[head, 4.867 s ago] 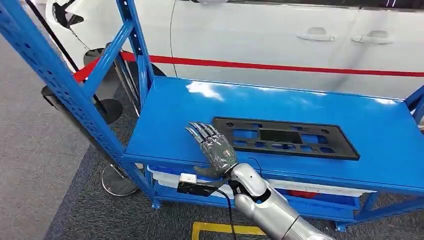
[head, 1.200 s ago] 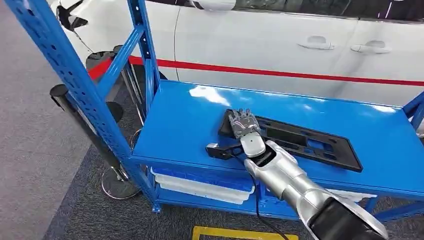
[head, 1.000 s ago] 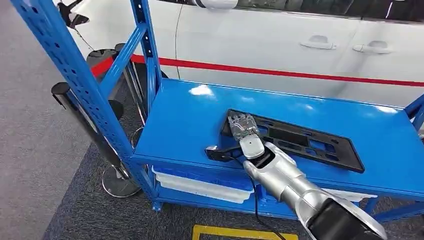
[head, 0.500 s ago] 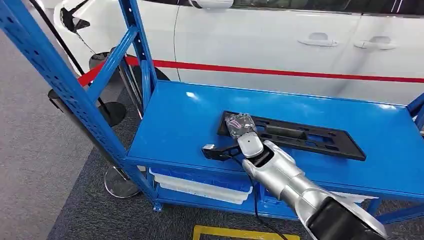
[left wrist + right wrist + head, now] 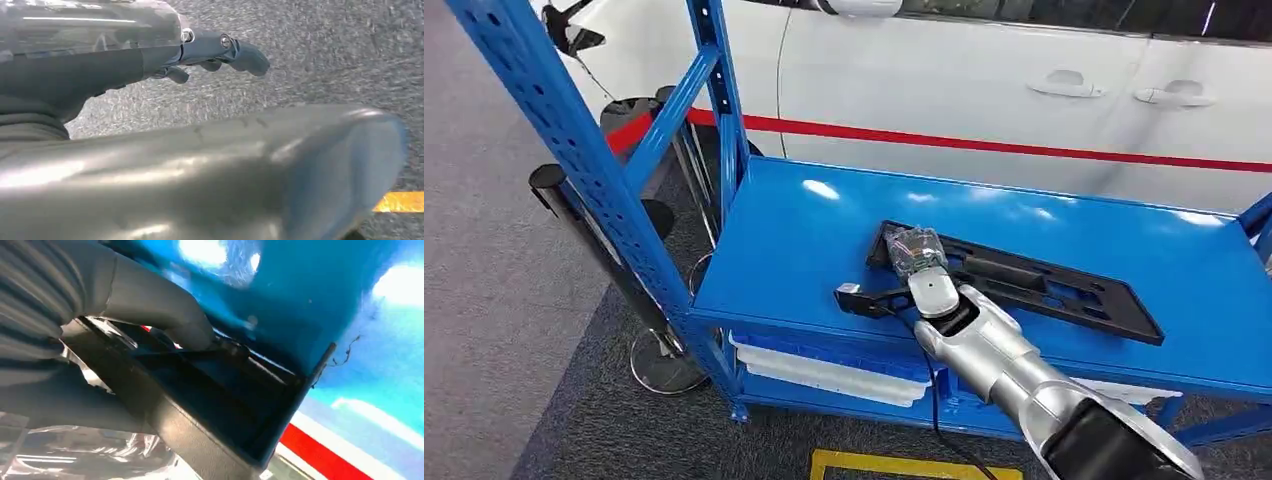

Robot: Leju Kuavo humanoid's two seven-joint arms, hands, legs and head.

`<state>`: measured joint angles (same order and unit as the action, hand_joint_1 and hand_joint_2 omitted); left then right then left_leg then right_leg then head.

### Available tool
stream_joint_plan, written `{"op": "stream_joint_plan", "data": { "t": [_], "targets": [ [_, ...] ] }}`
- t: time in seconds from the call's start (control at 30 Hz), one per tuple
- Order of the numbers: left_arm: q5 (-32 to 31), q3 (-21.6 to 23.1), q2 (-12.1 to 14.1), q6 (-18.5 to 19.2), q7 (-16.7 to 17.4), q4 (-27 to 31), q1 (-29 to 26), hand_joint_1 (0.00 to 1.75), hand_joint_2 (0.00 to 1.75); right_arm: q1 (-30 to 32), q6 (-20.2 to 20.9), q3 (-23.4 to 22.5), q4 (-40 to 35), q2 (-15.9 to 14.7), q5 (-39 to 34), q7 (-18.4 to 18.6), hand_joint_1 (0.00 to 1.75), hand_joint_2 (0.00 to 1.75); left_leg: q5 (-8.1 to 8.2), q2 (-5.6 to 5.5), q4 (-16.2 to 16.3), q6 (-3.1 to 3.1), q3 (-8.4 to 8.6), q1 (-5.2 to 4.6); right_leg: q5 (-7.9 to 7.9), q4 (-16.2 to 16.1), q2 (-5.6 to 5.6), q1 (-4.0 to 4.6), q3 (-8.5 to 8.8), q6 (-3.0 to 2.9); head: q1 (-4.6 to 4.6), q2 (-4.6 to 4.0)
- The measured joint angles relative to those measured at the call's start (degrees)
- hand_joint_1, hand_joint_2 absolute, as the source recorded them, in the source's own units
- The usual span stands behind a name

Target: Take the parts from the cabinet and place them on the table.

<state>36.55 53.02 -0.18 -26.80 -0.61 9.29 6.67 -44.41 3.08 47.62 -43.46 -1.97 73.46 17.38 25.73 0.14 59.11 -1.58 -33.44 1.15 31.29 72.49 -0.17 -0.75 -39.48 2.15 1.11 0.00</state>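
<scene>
- One black plastic part, a long flat frame with cut-outs, is seen on the blue shelf of the cabinet, with its left end raised off the shelf and its right end apparently resting on it.
- The right hand is closed on that raised left end; in the right wrist view the thumb is pressed on the part's under side, with the fingers apparently over its top.
- The left hand is seen hanging over the grey floor, its fingers loosely apart and nothing held.
- The step in hand is judged to be the lift of the part off the shelf; the worktop is not reached yet.
- Since the part is held at one end only, a droop or twist is likely, and it could slip from the fingers.
- The far end could be dragged along the shelf or caught against the blue upright left of the shelf when the part is swung out.
</scene>
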Motion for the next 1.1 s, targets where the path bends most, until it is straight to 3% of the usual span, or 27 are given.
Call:
{"op": "stream_joint_plan", "data": {
  "t": [0.07, 0.1, 0.2, 0.23, 0.27, 0.3, 0.33, 0.4, 0.43, 0.47, 0.5, 0.57, 0.6, 0.63, 0.77, 0.8, 0.83, 0.9, 0.93, 0.97, 1.0, 1.03, 1.1],
  "targets": [
    [0.22, 0.0, -0.18, 0.0, -0.44, 0.0, -0.05, 0.0, 0.0, 0.1, -0.43, -1.25, -2.45, -0.48, 1.27, 2.14, 1.75, 1.75, -0.02, -0.27, 0.0, 0.11, 0.1, 0.0, -5.11, -9.57, 0.09, 0.09, 4.47, -0.62, 0.0, 0.0],
    [0.33, 0.0, -0.35, -0.06, -0.63, 0.0, -0.07, 0.0, 0.0, 0.05, -0.15, -2.2, -4.33, -0.87, 2.59, 3.16, 1.75, 1.75, -0.08, -0.32, -0.04, 0.21, -0.09, 0.0, -5.99, -13.68, 0.28, 0.19, 5.95, -0.96, 0.0, 0.0],
    [0.83, 0.0, -0.74, -0.17, -0.94, 0.0, -0.36, 0.0, 0.0, -0.25, 2.07, -5.21, -9.57, -1.84, 5.63, 3.15, 1.75, 1.75, -0.41, -0.45, -0.18, 1.3, -0.71, -0.17, -5.71, -14.1, 0.23, 0.75, 5.62, -1.26, 0.02, 0.0],
    [0.85, 0.0, -0.87, -0.24, -0.98, -0.02, -0.46, 0.0, 0.0, -0.31, 2.39, -6.19, -11.04, -2.23, 6.54, 3.14, 1.75, 1.75, -0.57, -0.52, -0.45, 1.68, -0.66, -0.15, -5.83, -14.32, 0.2, 0.77, 5.59, -1.54, 0.04, 0.0],
    [0.85, 0.0, -0.9, -0.31, -1.05, 0.0, -0.49, 0.0, 0.0, -0.61, 2.45, -6.97, -12.35, -2.43, 7.5, 3.28, 1.75, 1.75, -0.19, -0.52, -0.33, 2.08, -0.99, -0.35, -6.37, -15.28, 0.1, -0.03, 6.02, -2.17, 0.09, 0.0],
    [0.87, 0.0, -0.9, -0.33, -1.11, -0.02, -0.53, 0.0, 0.0, -1.2, 2.6, -7.76, -13.51, -2.71, 8.55, 3.36, 1.75, 1.75, 0.66, -0.42, 0.8, 2.16, -1.31, -0.25, -6.5, -15.62, -0.08, 0.24, 6.19, -2.31, 0.04, 0.0],
    [0.9, 0.0, -0.92, -0.33, -1.16, -0.02, -0.51, 0.0, 0.0, -2.29, 2.99, -8.56, -14.48, -3.21, 9.78, 3.41, 1.75, 1.75, 2.72, -0.43, 4.12, 2.08, -2.81, -0.29, -6.49, -15.58, -0.23, 0.24, 6.14, -2.7, 0.15, 0.0],
    [0.98, 0.0, -0.92, -0.31, -1.18, 0.0, -0.6, 0.0, 0.0, -4.7, 4.07, -9.57, -15.93, -4.04, 11.04, 2.95, 1.75, 1.75, 6.94, -0.43, 14.11, 2.16, -7.48, -0.26, -6.35, -15.46, -0.14, 0.57, 6.1, -2.98, 0.11, 0.0],
    [1.0, 0.0, -0.94, -0.31, -1.18, -0.02, -0.68, 0.0, 0.0, -5.62, 4.46, -9.88, -16.52, -4.44, 11.48, 2.75, 1.75, 1.75, 7.7, -0.43, 17.73, 2.21, -9.29, -0.26, -6.25, -15.39, -0.12, 0.74, 6.2, -3.12, 0.11, 0.0],
    [1.0, 0.0, -0.94, -0.31, -1.18, 0.0, -0.75, 0.0, 0.0, -6.34, 4.66, -10.18, -17.07, -4.77, 11.89, 2.64, 1.75, 1.75, 6.86, -0.43, 18.31, 2.18, -9.8, -0.26, -6.07, -15.3, -0.11, 0.88, 6.39, -3.2, 0.11, 0.0],
    [1.0, 0.02, -0.94, -0.24, -1.22, -0.02, -0.78, 0.0, 0.0, -7.02, 4.81, -10.4, -17.59, -4.94, 12.31, 2.55, 1.75, 1.75, 4.83, -0.42, 16.18, 2.13, -9.09, -0.26, -5.83, -15.13, -0.07, 0.94, 6.55, -3.2, 0.11, 0.0],
    [0.98, 0.02, -0.96, -0.02, -1.33, -0.02, -0.73, 0.0, 0.0, -8.88, 5.05, -10.99, -19.08, -5.53, 12.96, 2.25, 1.75, 1.75, -0.91, -0.38, 6.56, 1.74, -5.05, -0.27, -5.12, -14.37, 0.04, 1.0, 6.77, -2.98, 0.13, 0.0],
    [0.98, 0.04, -0.96, 0.07, -1.44, 0.0, -0.73, 0.0, 0.0, -9.92, 5.05, -11.21, -19.78, -5.75, 13.25, 1.98, 1.75, 1.75, -1.94, -0.26, 2.38, 1.34, -3.57, -0.35, -4.63, -13.9, 0.03, 0.95, 6.61, -2.76, 0.11, 0.0],
    [1.0, 0.07, -1.01, 0.13, -1.46, -0.02, -0.66, 0.0, 0.0, -11.26, 5.05, -11.34, -20.3, -6.45, 13.51, 1.72, 1.75, 1.75, -1.27, -0.24, 1.62, 1.32, -2.82, -0.71, -4.43, -13.23, 0.09, 1.39, 6.13, -2.44, 0.11, 0.0],
    [1.18, 0.15, -1.42, 0.33, -1.84, 0.0, -0.77, 0.0, 0.0, -12.98, 4.96, -11.82, -21.94, -7.52, 14.01, 1.29, 1.75, 1.75, -1.19, -0.57, 0.79, 0.47, -2.81, -0.49, -4.33, -13.3, -0.01, 1.3, 5.94, -1.59, 0.04, 0.0],
    [1.35, 0.15, -1.49, 0.39, -2.21, -0.02, -0.77, 0.0, 1.75, -13.14, 4.66, -12.08, -22.68, -7.95, 14.36, 1.35, 1.75, 1.75, -1.32, -0.53, 0.44, 0.27, -2.45, -0.24, -3.47, -12.47, 0.09, 0.95, 5.71, -1.21, -0.06, 0.0],
    [1.4, 0.15, -1.62, 0.39, -2.58, -0.02, -0.64, 0.0, 1.75, -13.71, 4.24, -12.11, -23.23, -8.06, 14.69, 1.35, 1.75, 1.75, -1.28, -0.54, 0.32, 0.09, -2.39, -0.21, -1.9, -9.97, 0.12, 0.89, 4.42, -0.79, -0.26, 0.0],
    [1.57, 0.15, -2.01, 0.37, -2.99, -0.02, -0.49, 0.0, 1.75, -15.0, 3.54, -12.11, -24.08, -8.57, 15.85, 1.26, 1.75, 1.75, -1.2, -0.51, 0.32, -0.09, -2.39, -0.2, 2.0, -1.0, 0.13, 0.36, -0.16, -0.04, -0.28, 0.0],
    [1.85, 0.15, -2.1, 0.29, -3.14, 0.0, -0.55, 0.0, 1.75, -15.56, 3.32, -12.11, -24.34, -8.83, 16.17, 1.2, 1.75, 1.75, -1.13, -0.53, 0.33, -0.12, -2.34, -0.17, 3.14, 3.0, 0.12, 0.15, -2.4, 0.2, -0.31, 0.0],
    [1.94, 0.15, -2.14, 0.17, -3.37, -0.02, -0.67, 0.0, 1.75, -16.15, 2.91, -12.11, -24.45, -8.9, 16.19, 1.07, 1.75, 1.75, -1.07, -0.56, 0.34, -0.04, -2.23, -0.07, 2.78, 4.55, 0.12, -0.07, -3.55, 0.39, -0.31, 0.0],
    [2.03, 0.15, -2.27, 0.05, -3.65, -0.02, -0.8, 0.0, 1.75, -16.82, 2.3, -12.11, -24.67, -8.9, 16.09, 0.94, 1.75, 1.75, -0.97, -0.59, 0.34, 0.09, -2.09, 0.03, 0.94, 3.04, 0.1, -0.29, -3.24, 0.51, -0.3, 0.0],
    [2.08, 0.15, -2.32, 0.0, -3.76, -0.02, -0.87, 0.0, 1.75, -17.56, 1.77, -12.11, -24.96, -8.9, 15.98, 0.91, 1.75, 1.75, -0.86, -0.6, 0.34, 0.25, -1.93, 0.1, -1.73, -0.56, 0.1, -0.52, -1.78, 0.62, -0.31, 0.0],
    [2.08, 0.15, -2.6, -0.02, -3.89, -0.02, -0.79, 0.0, 1.75, -19.09, 1.05, -12.13, -25.68, -8.87, 15.87, 0.87, 1.75, 1.75, -0.55, -0.64, 0.34, 0.72, -1.5, 0.26, -7.4, -11.26, 0.09, -0.9, 3.05, 0.78, -0.31, 0.0]
  ]
}}
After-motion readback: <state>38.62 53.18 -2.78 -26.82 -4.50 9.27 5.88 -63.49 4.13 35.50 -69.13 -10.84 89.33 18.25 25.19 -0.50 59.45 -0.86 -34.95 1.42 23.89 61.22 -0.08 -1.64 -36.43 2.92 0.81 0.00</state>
